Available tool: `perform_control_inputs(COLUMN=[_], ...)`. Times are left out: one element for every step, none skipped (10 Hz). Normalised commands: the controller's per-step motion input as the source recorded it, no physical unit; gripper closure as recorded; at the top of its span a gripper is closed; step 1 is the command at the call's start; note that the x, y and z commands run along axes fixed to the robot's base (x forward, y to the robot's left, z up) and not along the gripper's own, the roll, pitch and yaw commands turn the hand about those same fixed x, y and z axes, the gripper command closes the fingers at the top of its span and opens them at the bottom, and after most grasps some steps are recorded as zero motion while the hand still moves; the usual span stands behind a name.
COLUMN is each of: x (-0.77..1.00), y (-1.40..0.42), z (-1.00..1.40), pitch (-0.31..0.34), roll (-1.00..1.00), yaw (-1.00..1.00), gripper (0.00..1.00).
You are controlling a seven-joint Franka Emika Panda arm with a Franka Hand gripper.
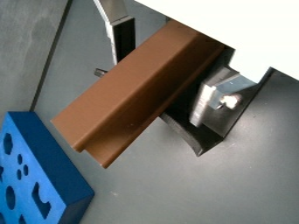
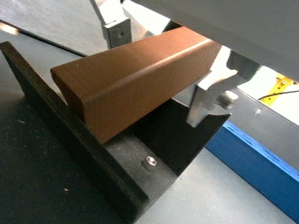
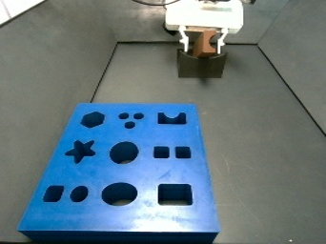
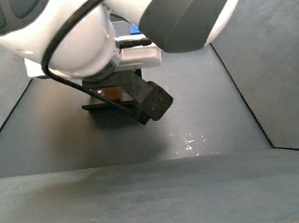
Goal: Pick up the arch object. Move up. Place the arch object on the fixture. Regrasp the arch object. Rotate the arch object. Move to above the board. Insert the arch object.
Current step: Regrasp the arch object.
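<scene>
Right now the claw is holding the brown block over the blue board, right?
Not over the board. A side view shows the gripper at the far end of the table, over the fixture. The wrist views show the arch object between its fingers.

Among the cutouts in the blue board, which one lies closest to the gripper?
The arch-shaped cutout, in the board corner nearest the gripper. The others are farther away; the gripper is over the fixture, beyond the board.

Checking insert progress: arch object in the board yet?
Out. Arch object sits between the gripper fingers over the fixture, away from the board.
</scene>
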Motion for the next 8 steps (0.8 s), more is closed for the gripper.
perform_control_inputs(x=[-0.01,-0.02,-0.02,-0.03,-0.04,-0.03,-0.03,-0.03], y=[0.0,0.01,0.0,0.0,0.0,0.0,0.0,0.01], z=[1.0,1.0,1.0,1.0,0.84,0.59,0.41,0.22], pitch=[0.001,0.002,-0.002,-0.002,0.0,0.013,0.026,0.039], roll=[-0.06,-0.04,-0.01,0.02,0.03,0.04,0.04,0.04], yaw=[-0.06,-0.04,-0.02,-0.01,0.0,0.01,0.01,0.01], gripper=[0.0,0.0,0.0,0.0,0.0,0.0,0.0,0.0])
